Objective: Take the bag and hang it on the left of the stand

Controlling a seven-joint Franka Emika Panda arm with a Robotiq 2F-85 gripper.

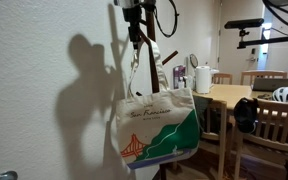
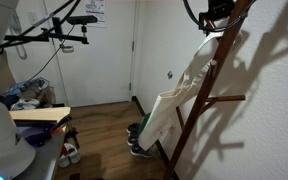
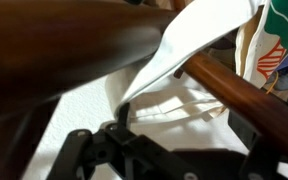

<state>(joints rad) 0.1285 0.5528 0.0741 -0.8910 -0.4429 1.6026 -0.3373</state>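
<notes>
The bag (image 1: 159, 130) is a cream canvas tote with a green, orange and blue print. It hangs high against the stand (image 1: 152, 62), a slim dark brown coat tree. In both exterior views its handles run up to my gripper (image 1: 134, 36) at the top of the stand (image 2: 210, 95); the bag (image 2: 179, 95) hangs below my gripper (image 2: 216, 18). In the wrist view a cream handle strap (image 3: 189, 45) crosses a brown peg (image 3: 239, 95) and ends at one finger. My gripper's (image 3: 182, 120) fingers stand wide apart, with bag cloth behind them.
A light wooden table (image 1: 229, 95) with a white paper towel roll and chairs (image 1: 274, 125) stands beside the stand. A white wall is behind it. Shoes (image 2: 136, 148) lie on the floor by the stand's foot, and a camera rig (image 2: 54, 30) is nearby.
</notes>
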